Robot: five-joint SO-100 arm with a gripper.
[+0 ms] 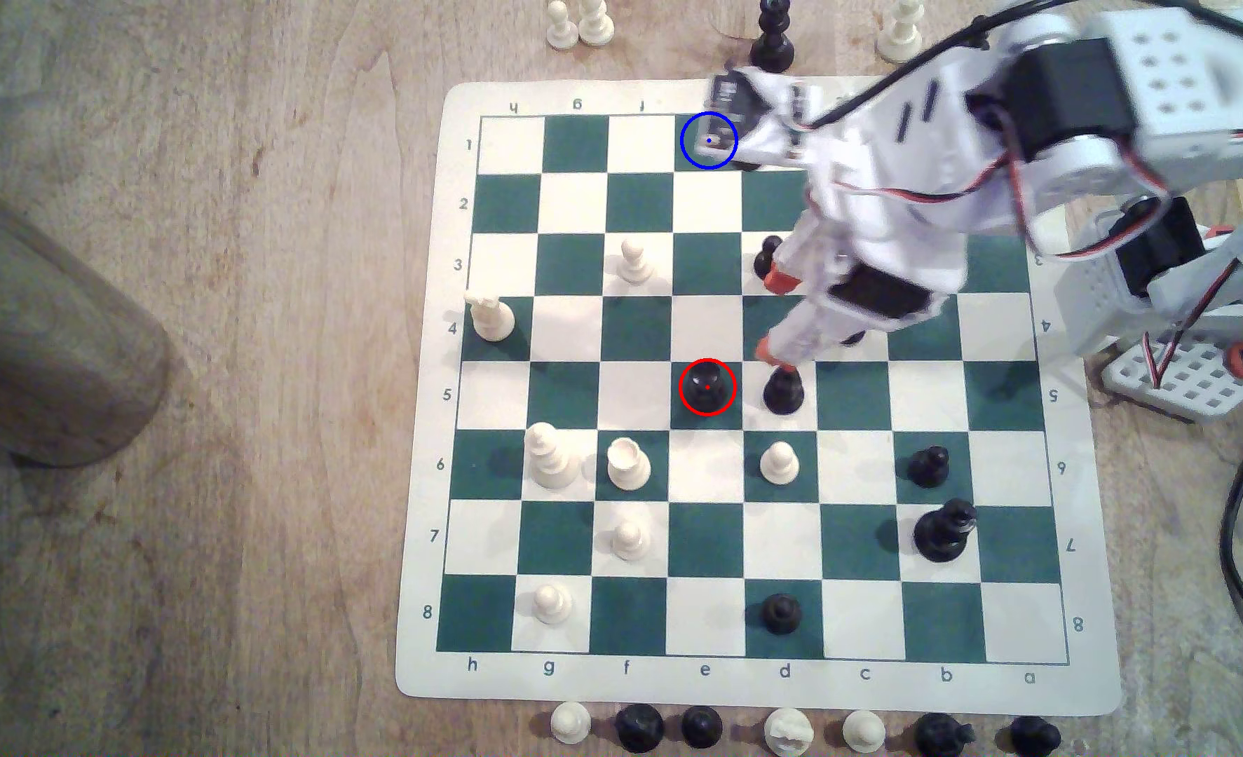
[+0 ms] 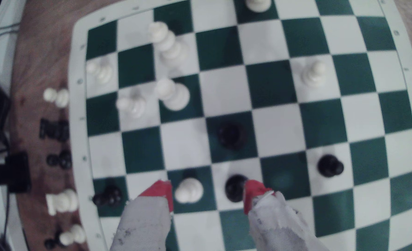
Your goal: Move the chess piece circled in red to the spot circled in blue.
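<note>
Jaws part open and empty, the gripper [image 1: 775, 316] hangs over the board [image 1: 749, 684] at about one o'clock from the chess piece [image 1: 707, 387]. That piece stands upright on its red-ringed green square, a black pawn [image 1: 783, 391] just beside it at three o'clock. At twelve o'clock, well apart, lies the spot [image 1: 708, 140], ringed in blue

- Chessboard mat [image 1: 756, 684], near border in the exterior view: file letters h, g, f, e, d, c, b, a, running from that view's left to right.
- Same mat, border on the exterior view's left: rank nos. 1–8, top to bottom.
- Border on the exterior view's right: 3–8 legible, printed upside down.
- Far border: letters inverted; prob. h, g, f, rest hidden by the arm.
- Wrist view: border marks too blurred to read.
</note>
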